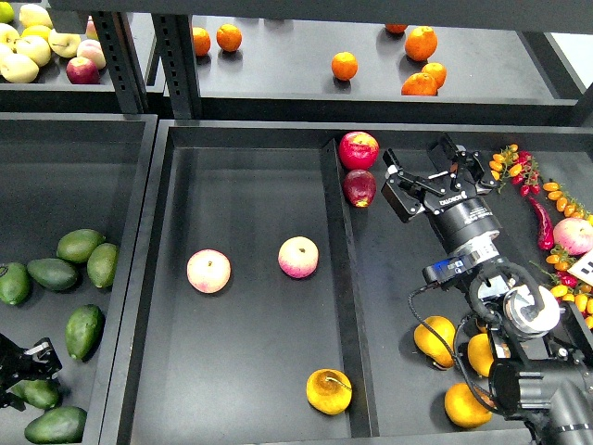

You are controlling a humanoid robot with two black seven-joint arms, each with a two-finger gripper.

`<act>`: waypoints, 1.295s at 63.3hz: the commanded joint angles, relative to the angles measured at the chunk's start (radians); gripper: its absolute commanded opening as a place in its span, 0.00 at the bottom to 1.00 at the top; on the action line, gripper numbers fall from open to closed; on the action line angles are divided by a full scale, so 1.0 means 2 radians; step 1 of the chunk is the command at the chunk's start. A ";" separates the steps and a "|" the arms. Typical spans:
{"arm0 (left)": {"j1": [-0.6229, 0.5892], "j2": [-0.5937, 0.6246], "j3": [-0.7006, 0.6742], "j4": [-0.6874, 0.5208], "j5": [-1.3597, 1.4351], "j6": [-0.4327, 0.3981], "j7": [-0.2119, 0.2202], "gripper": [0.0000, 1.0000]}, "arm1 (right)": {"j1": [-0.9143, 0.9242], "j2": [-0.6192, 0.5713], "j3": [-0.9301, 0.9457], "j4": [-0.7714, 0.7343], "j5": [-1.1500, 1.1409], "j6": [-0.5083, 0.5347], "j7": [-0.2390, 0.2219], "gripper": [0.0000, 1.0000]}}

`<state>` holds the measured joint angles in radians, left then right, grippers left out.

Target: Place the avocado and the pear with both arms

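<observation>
Several green avocados lie in the left bin, among them one and one right below my left gripper. That gripper is dark and at the view's lower left edge; its fingers cannot be told apart. One yellow-orange pear lies at the front of the middle bin. More pears lie in the right bin beside my right arm. My right gripper is open and empty at the back of the right bin, next to a dark red apple.
Two pink-yellow round fruits lie in the middle bin. A red apple sits beside the divider. Oranges and pale apples are on the upper shelf. Chillies and small tomatoes lie at the right.
</observation>
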<state>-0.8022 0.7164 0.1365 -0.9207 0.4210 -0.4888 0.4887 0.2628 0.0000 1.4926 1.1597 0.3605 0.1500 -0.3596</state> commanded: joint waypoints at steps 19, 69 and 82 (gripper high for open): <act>-0.025 0.008 -0.061 -0.002 -0.004 0.000 0.000 0.98 | -0.022 0.000 0.000 0.001 0.003 0.003 -0.006 1.00; -0.058 0.012 -0.275 0.028 -0.277 0.000 0.000 0.99 | -0.091 -0.056 -0.054 0.005 0.007 0.012 -0.065 1.00; -0.019 0.002 -0.353 0.025 -0.348 0.000 0.000 0.99 | -0.091 -0.088 -0.084 0.008 0.007 0.012 -0.065 1.00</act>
<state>-0.8807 0.7394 -0.4827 -0.8662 -0.2136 -0.4886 0.4888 0.0837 -0.1412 1.3596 1.1705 0.3741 0.1746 -0.4883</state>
